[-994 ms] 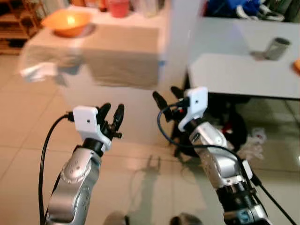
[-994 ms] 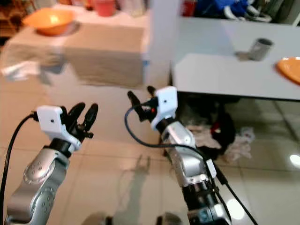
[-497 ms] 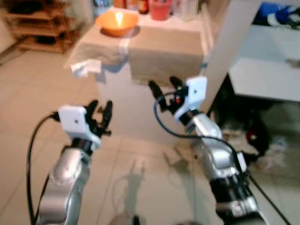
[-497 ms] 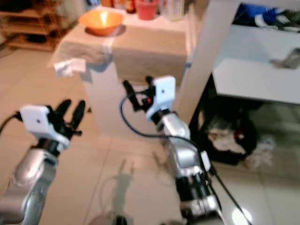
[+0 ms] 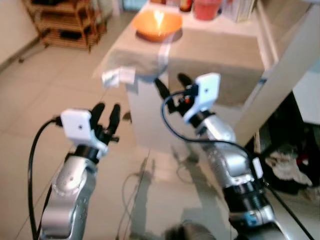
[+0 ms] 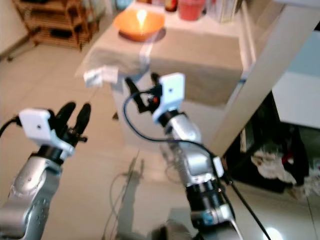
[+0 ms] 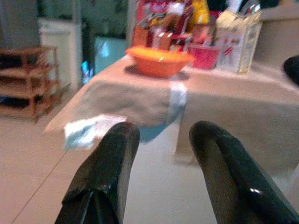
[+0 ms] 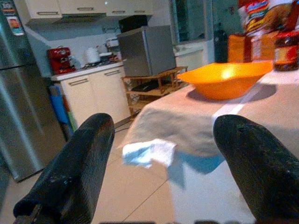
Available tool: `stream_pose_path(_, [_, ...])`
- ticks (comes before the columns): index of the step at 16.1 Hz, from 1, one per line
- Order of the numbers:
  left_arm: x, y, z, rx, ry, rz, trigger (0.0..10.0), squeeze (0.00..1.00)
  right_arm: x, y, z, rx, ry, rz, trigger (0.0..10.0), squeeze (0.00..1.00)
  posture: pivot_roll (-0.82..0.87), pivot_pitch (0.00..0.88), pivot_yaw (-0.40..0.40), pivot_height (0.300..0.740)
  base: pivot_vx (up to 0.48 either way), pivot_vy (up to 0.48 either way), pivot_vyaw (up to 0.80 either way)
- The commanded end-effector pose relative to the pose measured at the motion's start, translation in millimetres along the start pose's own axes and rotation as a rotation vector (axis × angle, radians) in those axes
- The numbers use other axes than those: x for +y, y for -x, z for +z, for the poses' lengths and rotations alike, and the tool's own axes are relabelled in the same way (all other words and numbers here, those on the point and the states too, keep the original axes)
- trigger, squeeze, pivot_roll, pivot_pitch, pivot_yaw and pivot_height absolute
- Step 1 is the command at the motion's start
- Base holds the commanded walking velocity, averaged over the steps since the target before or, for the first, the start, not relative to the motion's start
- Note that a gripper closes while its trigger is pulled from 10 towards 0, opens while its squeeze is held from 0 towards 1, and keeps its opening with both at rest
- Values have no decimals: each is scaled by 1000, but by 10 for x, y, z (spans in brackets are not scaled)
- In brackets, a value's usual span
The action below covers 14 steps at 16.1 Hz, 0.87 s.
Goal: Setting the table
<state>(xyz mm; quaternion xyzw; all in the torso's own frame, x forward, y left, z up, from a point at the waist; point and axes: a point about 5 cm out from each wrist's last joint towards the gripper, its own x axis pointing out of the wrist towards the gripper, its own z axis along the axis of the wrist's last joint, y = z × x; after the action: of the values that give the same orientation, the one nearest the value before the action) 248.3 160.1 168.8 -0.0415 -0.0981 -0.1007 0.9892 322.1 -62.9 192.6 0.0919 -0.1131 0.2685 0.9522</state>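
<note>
Both arms are raised in front of the robot, over tiled floor [image 5: 30, 100], short of the worktop [image 5: 220, 55].

Left gripper [image 5: 106, 112]: fingers [image 7: 105, 172] spread apart, nothing between them. It sits lower and nearer the robot than the right one, well apart from the worktop.

Right gripper [image 5: 170, 86]: fingers [image 8: 74, 163] wide apart, empty too. It hangs just in front of the worktop's near edge, fingertips pointing at the draped cloth [image 5: 210, 60] (touching or not, cannot tell, frames are blurred).

Bowl [image 5: 158, 24]: orange, upright, on the cloth near the worktop's far left part. No gripper touches it; it is well beyond both. In the left wrist view the bowl [image 8: 226, 79] shows between the two fingers, farther off.

The cloth is beige with a pale stripe [image 5: 165, 45] running from under the bowl to the near edge. A white crumpled bit [image 5: 118, 76], maybe a tag or a tissue, hangs at the cloth's left corner.

Behind the bowl: a red cup [image 5: 207, 9], a carton-like pack [image 7: 237, 41] and snack packs [image 7: 163, 18] (labels unreadable).

A white post [image 5: 280, 85] stands right of the worktop, slanted in view. Dark clutter and white rags [image 5: 285, 167] lie on the floor past it.

A wooden rack [image 5: 65, 22] stands at far left. The right wrist view also has a fridge [image 8: 23, 88], a counter with a red machine [image 8: 58, 60] and a grey box-shaped unit [image 8: 147, 49].
</note>
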Motion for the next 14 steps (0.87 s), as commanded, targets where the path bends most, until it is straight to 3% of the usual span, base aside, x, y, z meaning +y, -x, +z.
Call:
stream_pose_path(1, [-35,9,0,8,-3,-15,10000,0,-23,-23,85,-21,9,-12,10000,0,-29,115,4,740,480,0,0])
stream_pose_path(5, [-64,0,36,-1,-6,-40,10000,0,-60,-90,291,-85,22,-39,10000,0,-31,119,3,740,480,0,0])
stream_pose_path(9, [-120,-19,99,-23,-6,-68,10000,0,-264,-155,479,-106,100,-173,10000,0,-35,123,1,740,480,0,0])
stream_pose_path(14, [-143,-44,148,-38,-12,-88,10000,0,-454,-187,636,-89,132,-284,10000,0,-38,122,-4,740,480,0,-800])
